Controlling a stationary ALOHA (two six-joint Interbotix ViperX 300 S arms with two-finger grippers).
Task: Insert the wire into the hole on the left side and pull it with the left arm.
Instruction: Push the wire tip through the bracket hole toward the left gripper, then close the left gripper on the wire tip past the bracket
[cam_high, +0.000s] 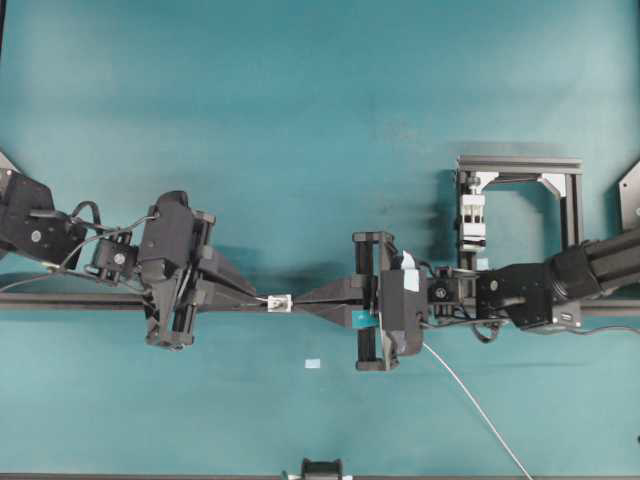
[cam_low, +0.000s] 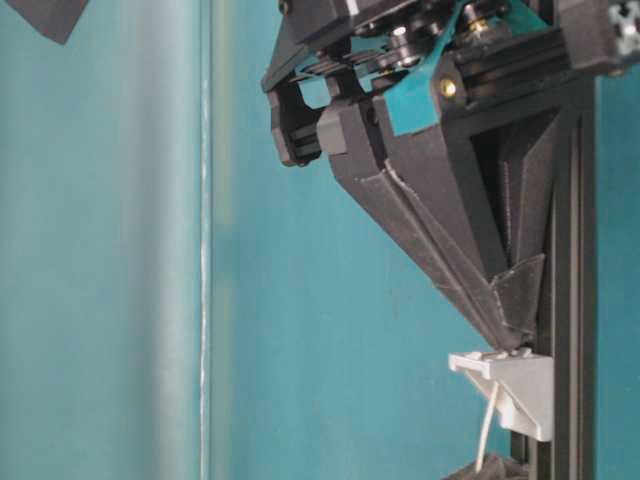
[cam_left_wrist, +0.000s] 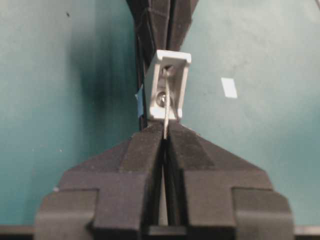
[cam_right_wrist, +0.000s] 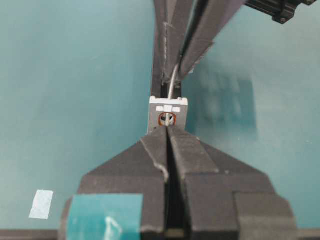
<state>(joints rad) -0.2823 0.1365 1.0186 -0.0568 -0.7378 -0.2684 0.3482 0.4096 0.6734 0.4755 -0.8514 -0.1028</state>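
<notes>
— Teal tabletop everywhere, and a black rail running across the middle of the overhead view. Where's the wire?

— Pale and thin, the wire comes out of the hole in the small white block at the centre of the left wrist view and drops into the tips of the left gripper. Those two dark fingers are pressed together with the strand pinched between them.

— And the other side of the block?

— In the right wrist view the right gripper, the one with teal tape, has its tips together just below the block, right at the hole. Whether it pinches the strand there, I cannot tell. Overhead, the two grippers meet tip to tip at the block, left of centre, and the rest of the wire trails from the right arm to the lower right edge.

— Anything else on the table?

— A pale tape square lies below the block, apart from it. A white clamp in a metal frame stands at upper right.
</notes>
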